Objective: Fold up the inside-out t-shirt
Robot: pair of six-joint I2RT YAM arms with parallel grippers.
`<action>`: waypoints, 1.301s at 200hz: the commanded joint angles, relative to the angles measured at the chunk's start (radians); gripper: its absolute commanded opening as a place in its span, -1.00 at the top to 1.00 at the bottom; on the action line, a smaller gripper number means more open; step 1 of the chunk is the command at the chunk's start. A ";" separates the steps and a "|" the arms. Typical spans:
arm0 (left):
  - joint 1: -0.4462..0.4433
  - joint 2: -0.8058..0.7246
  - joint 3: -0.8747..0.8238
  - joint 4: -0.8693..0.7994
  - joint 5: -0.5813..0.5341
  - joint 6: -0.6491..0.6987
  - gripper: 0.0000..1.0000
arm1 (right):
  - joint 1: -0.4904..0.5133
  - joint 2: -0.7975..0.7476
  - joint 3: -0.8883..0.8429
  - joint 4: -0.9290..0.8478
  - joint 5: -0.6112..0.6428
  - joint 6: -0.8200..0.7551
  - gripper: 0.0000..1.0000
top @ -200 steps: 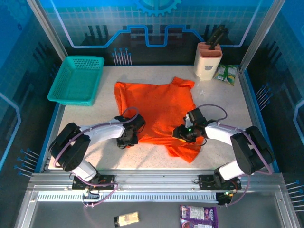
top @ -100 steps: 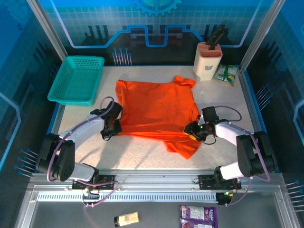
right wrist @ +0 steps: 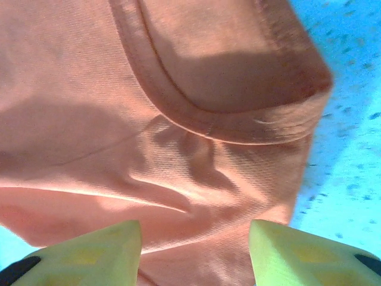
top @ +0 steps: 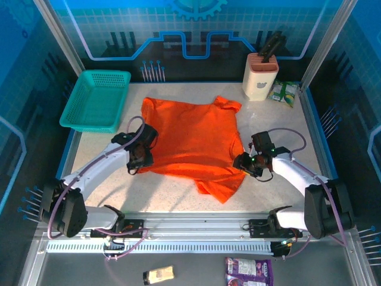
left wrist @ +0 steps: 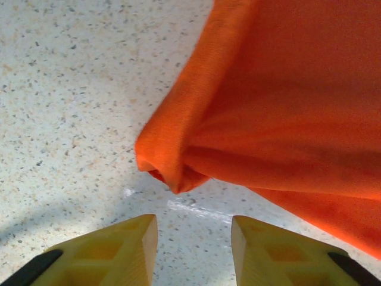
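Observation:
The bright orange t-shirt (top: 193,140) lies spread on the speckled table, with a crumpled flap (top: 221,186) hanging toward the near edge. My left gripper (top: 138,161) sits at the shirt's lower left corner. In the left wrist view this gripper (left wrist: 193,253) is open with bare table between its yellow fingers, and the folded cloth corner (left wrist: 169,167) lies just ahead. My right gripper (top: 244,162) is at the shirt's right edge. It (right wrist: 195,256) stands open over wrinkled cloth, a hemmed opening (right wrist: 220,113) ahead of it.
A teal mesh basket (top: 95,98) stands at the back left. At the back right are a beige knife block (top: 260,74) and a green packet (top: 283,92). Bare table (top: 149,190) runs along the near edge and both sides of the shirt.
Both grippers moved outward from the shirt's lower middle to its side edges. The shirt spread wider and shifted slightly left; its near flap slid left.

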 commanded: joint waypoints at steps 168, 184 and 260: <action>0.100 0.239 -0.101 0.069 -0.041 0.068 0.12 | -0.100 0.002 0.179 -0.116 0.139 -0.118 1.00; 0.117 0.249 -0.115 0.082 -0.032 0.079 0.22 | -0.149 -0.039 0.232 -0.156 0.122 -0.143 1.00; 0.179 0.122 -0.011 0.056 -0.060 0.161 1.00 | -0.336 -0.125 0.360 -0.267 0.088 -0.228 1.00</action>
